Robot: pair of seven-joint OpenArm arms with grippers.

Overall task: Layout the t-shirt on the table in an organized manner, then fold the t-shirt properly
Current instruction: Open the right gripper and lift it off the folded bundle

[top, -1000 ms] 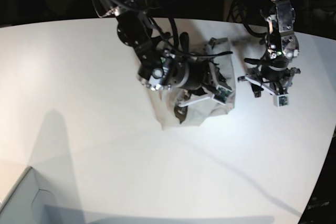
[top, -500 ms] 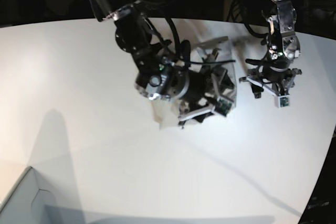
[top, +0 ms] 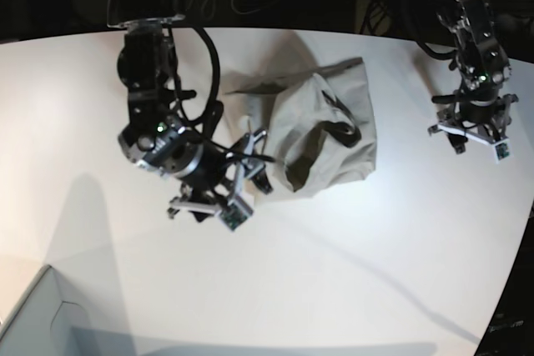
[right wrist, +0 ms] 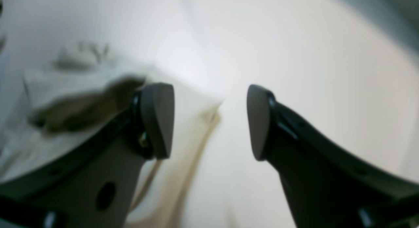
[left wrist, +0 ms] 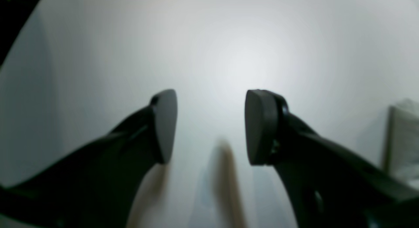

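Plainly, the job is barely begun: the t-shirt (top: 321, 135) lies in a crumpled heap near the middle of the far half of the white worktop (top: 350, 264), bunched and creased, with dark folds showing and one flap sticking out toward the back. No sleeves, collar or hem are spread flat, so the laying-out is not done and the folding has not started; both remain to do. The right hand (top: 242, 185) is held well above the worktop just beside the heap's near-left edge, its arm reaching down from the back and bent at the wrist so the hand tips toward the cloth. In its wrist view the two fingers (right wrist: 157, 120) stand wide apart with nothing between them, one over the edge of the shirt and the other over bare worktop, so it is released and grasps nothing. The left hand (top: 477, 132) hangs well apart from the shirt, off toward the edge of the worktop, pointing down at the bare surface. Its fingers (left wrist: 163, 123) are likewise parted and empty, with only a sliver of the shirt visible at the margin of that wrist view.
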